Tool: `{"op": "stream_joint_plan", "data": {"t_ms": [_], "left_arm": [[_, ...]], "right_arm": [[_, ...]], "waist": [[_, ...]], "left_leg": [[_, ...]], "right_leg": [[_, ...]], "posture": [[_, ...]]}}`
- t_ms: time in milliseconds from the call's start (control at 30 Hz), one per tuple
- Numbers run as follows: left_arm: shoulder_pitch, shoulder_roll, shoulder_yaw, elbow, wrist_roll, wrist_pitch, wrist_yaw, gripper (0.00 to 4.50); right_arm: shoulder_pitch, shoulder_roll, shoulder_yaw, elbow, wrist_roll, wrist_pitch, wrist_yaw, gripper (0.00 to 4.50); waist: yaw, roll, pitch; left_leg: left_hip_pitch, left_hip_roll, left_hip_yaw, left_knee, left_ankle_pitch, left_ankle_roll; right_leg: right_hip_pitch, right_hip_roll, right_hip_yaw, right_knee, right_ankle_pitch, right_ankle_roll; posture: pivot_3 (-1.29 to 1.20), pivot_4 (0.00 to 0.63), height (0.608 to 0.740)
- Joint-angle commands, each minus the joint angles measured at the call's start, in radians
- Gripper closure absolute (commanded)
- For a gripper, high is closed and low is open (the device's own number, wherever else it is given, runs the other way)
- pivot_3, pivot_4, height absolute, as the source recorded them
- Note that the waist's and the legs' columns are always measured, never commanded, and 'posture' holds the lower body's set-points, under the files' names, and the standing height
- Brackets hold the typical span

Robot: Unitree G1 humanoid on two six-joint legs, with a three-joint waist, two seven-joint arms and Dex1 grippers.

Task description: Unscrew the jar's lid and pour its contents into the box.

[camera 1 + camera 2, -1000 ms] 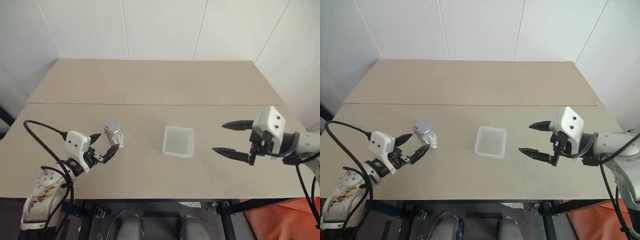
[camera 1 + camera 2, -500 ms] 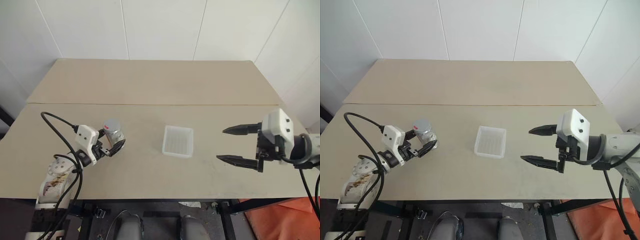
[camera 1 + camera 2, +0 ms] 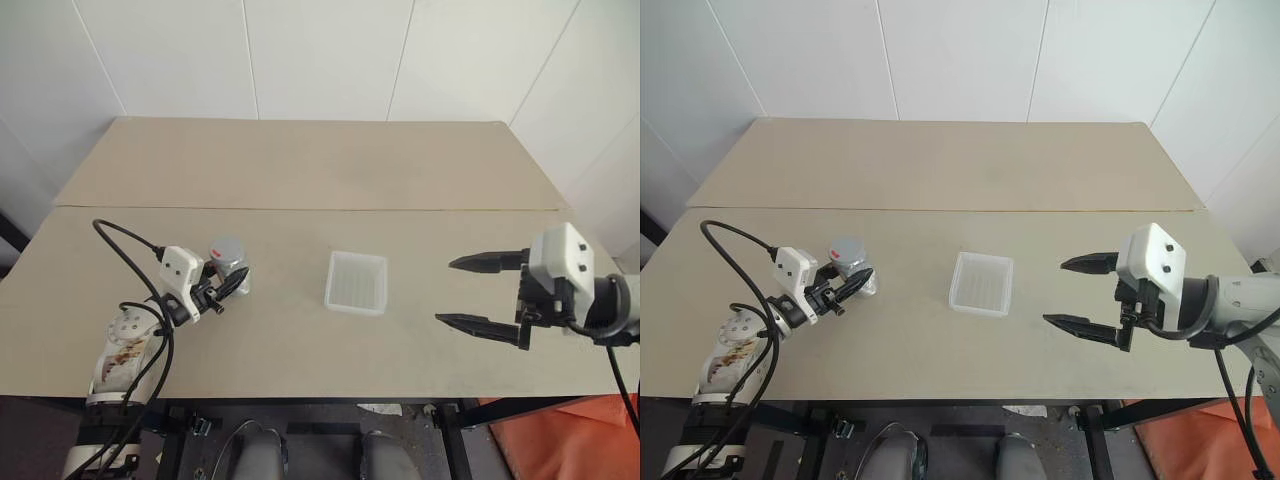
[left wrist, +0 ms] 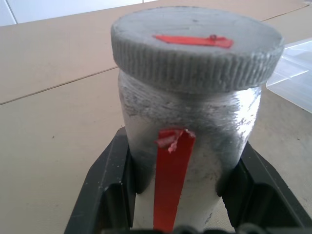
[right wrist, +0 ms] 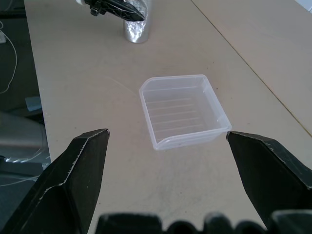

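Note:
The silvery jar stands upright on the table at the left, its grey lid screwed on and marked with a red strip. My left gripper is shut on the jar's body below the lid. In the left wrist view the black fingers press both sides of the jar under the lid. The contents are hidden inside the jar. The translucent box lies flat at the table's middle. My right gripper hovers to the right of it, open and holding nothing, facing the box.
A seam runs across the tan table behind the jar and box. White wall panels rise beyond the far edge. A black cable loops from my left wrist.
My left gripper slid forward around the jar and its fingers closed on the jar's body. The right gripper stayed open in about the same place.

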Motion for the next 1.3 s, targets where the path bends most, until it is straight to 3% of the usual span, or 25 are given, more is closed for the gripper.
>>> {"op": "stream_joint_plan", "data": {"t_ms": [33,167,267,433,633,867,1300], "left_arm": [[-0.03,0.062,0.01,-0.102,-0.067,0.059,-0.082,2.57],[-0.147,0.191,0.017,-0.174,-0.253,0.272,-0.277,2.57],[-0.251,0.229,-0.009,-0.132,-0.313,0.348,-0.386,2.57],[-0.425,0.196,-0.082,-0.01,-0.32,0.358,-0.541,2.57],[-0.574,0.108,-0.191,0.171,-0.22,0.259,-0.671,2.57],[-0.688,0.051,-0.231,0.336,-0.142,0.16,-0.763,2.57],[-0.706,0.022,-0.22,0.368,-0.094,0.094,-0.786,2.57]], "right_arm": [[-0.017,0.006,-0.038,-0.024,0.028,-0.007,-0.019,0.0],[-0.157,0.044,0.033,0.016,0.063,0.0,-0.058,0.0],[-0.276,0.096,0.109,0.047,0.068,0.016,-0.102,0.0],[-0.51,0.228,0.231,0.092,0.09,0.094,-0.213,0.0],[-0.725,0.384,0.394,0.161,0.032,0.194,-0.349,0.0],[-0.836,0.494,0.506,0.215,-0.041,0.246,-0.416,0.0],[-0.879,0.581,0.543,0.277,-0.091,0.268,-0.414,0.0]], "waist": [[-0.002,0.0,0.0],[-0.004,-0.001,0.001],[-0.007,-0.001,0.001],[-0.014,-0.001,0.001],[-0.022,0.0,0.001],[-0.023,0.0,0.001],[-0.025,0.0,0.001]], "left_leg": [[0.0,0.0,0.0,0.0,0.0,0.0],[0.0,0.0,0.0,0.0,0.0,0.0],[0.0,0.0,0.0,0.0,0.0,0.0],[-0.002,0.0,0.0,0.0,0.0,0.0],[-0.004,-0.001,-0.001,0.0,0.0,0.0],[-0.018,-0.001,-0.001,0.004,0.0,0.001],[-0.018,-0.001,-0.002,0.006,0.0,0.001]], "right_leg": [[0.0,0.0,0.0,0.0,0.0,0.0],[-0.001,0.0,0.0,0.001,0.0,0.0],[0.0,0.001,0.0,0.0,0.0,0.001],[-0.002,0.0,0.0,0.0,0.0,0.0],[-0.003,0.001,-0.001,0.001,0.0,0.0],[-0.02,0.0,0.0,0.013,0.001,0.0],[-0.02,0.0,0.0,0.016,0.0,0.0]], "posture": [[0.0,0.15,0.74],[0.0,0.15,0.74],[0.0,0.15,0.74],[0.0,0.15,0.74],[0.0,0.15,0.74],[0.0,0.15,0.74],[0.0,0.15,0.74]]}}
